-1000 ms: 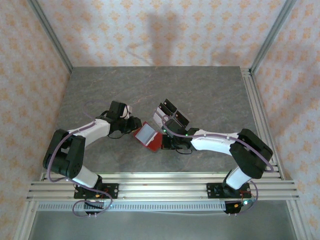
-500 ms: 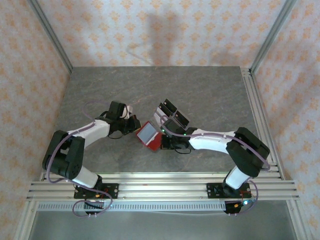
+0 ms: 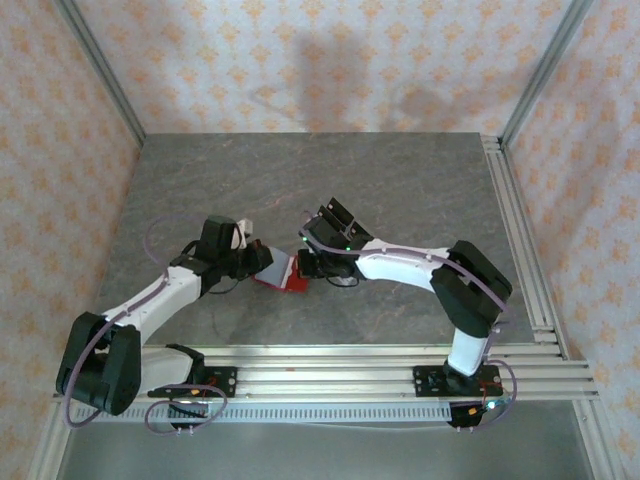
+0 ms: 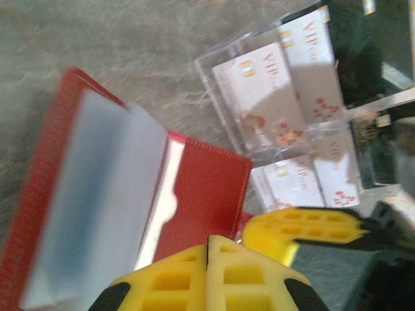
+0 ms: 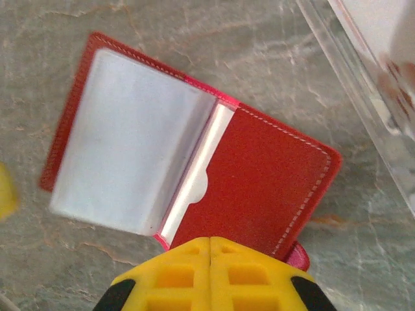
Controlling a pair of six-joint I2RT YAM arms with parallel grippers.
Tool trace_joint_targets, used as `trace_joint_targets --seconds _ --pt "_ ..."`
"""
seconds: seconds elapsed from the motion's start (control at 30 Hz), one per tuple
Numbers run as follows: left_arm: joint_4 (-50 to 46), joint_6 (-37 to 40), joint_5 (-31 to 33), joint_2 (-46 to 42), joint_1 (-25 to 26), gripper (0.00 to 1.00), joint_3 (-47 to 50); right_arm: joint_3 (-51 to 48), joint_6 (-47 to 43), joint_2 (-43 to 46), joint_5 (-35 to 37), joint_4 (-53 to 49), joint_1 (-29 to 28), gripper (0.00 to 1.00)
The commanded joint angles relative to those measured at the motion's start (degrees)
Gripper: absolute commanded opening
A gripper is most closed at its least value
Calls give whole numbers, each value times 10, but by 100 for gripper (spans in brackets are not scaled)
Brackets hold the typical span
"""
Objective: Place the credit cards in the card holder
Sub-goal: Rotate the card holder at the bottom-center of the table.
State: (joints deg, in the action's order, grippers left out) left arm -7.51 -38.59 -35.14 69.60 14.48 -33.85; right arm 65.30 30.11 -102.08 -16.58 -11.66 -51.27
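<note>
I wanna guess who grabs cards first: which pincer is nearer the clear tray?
Right. The right pincer sits beside the clear tray; the left pincer is across the red wallet from it.

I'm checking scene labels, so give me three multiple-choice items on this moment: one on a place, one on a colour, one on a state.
1. The small red folding wallet lies: A between the left gripper and the right gripper; B far left of both; C far right of both.
2. The right gripper's fingers are: A blue; B yellow; C white.
3. The wallet is: A folded shut; B rolled up; C open flat.
Key: 1 A, top view shows it between the arm tips. 2 B, right wrist view shows yellow. 3 C, wrist views show both halves spread.
</note>
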Motion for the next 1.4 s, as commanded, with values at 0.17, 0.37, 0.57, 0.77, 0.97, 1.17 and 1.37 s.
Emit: trace_joint_targets --seconds 0.17,0.37,0.57,0.77,0.97,1.17,1.37 --pt "-42 -1 80 -32 -3 5 6 3 -16 5 4 -28 13 0" --pt "-127 23 180 -19 -5 65 -54 -30 -7 -1 5 -21 15 0" --pt "-143 38 221 60 -12 72 -91 -59 -1 -9 6 -6 16 0" --pt "-122 59 217 119 -19 72 -100 -69 -2 -11 4 1 21 0" --pt "-119 55 210 109 -21 72 -100 -61 -7 34 -16 -21 23 24" --pt "-145 53 219 84 -21 74 -111 -38 -8 85 -39 -50 21 23" --pt "-156 54 233 79 -28 76 -119 9 -10 57 -52 -61 11 16"
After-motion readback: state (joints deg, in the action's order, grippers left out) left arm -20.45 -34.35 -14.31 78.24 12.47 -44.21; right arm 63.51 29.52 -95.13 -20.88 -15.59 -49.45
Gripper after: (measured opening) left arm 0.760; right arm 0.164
